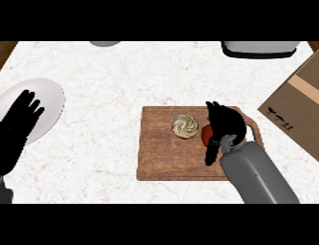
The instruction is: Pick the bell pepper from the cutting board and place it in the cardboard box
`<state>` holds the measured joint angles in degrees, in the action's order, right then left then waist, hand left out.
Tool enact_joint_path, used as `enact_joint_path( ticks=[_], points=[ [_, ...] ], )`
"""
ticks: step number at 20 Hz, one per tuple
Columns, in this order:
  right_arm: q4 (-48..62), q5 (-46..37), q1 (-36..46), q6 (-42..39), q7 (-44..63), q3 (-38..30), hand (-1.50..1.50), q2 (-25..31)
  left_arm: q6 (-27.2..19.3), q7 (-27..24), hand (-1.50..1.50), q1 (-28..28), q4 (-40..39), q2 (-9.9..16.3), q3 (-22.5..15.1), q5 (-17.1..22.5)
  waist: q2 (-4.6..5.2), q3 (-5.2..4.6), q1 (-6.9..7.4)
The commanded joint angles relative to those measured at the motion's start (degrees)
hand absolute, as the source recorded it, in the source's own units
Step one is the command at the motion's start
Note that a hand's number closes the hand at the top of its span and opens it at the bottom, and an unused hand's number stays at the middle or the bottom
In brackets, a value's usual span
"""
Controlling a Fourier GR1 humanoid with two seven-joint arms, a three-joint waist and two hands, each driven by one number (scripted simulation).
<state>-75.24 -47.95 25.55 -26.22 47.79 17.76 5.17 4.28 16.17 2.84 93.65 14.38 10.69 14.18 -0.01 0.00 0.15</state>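
Note:
A brown wooden cutting board (165, 153) lies on the white counter, right of centre. The red bell pepper (205, 136) shows only as a small red sliver at the board's right side, mostly hidden under my right hand (223, 125). That hand lies over the pepper with its fingers pointing away and its thumb (211, 154) down beside it, curling round the pepper. The cardboard box (310, 107) stands at the right edge, a short way from the board. My left hand (10, 131) rests open at the left, fingers up.
A tan swirled bun (185, 126) sits on the board just left of the pepper. A white plate (38, 103) lies at the left behind the left hand. A white appliance (258, 48) and a grey bowl rim (105, 43) stand at the far edge.

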Motion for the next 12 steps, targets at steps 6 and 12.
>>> enact_joint_path(
  ticks=[6, 12],
  points=[
    [6.18, -4.24, 2.70, 2.89, -7.09, -2.78, 1.50, 0.08, 1.03, 0.10, 0.00, 1.91, -1.11, -0.21, 0.67, -1.50, 0.06, 0.00, 0.11],
    [2.56, -6.70, -1.20, 4.13, -11.52, -1.80, 1.50, 0.96, -0.29, -0.11, 0.00, -2.68, 3.30, -3.56, -0.82, -3.05, -0.02, 0.00, 0.00]
  ],
)
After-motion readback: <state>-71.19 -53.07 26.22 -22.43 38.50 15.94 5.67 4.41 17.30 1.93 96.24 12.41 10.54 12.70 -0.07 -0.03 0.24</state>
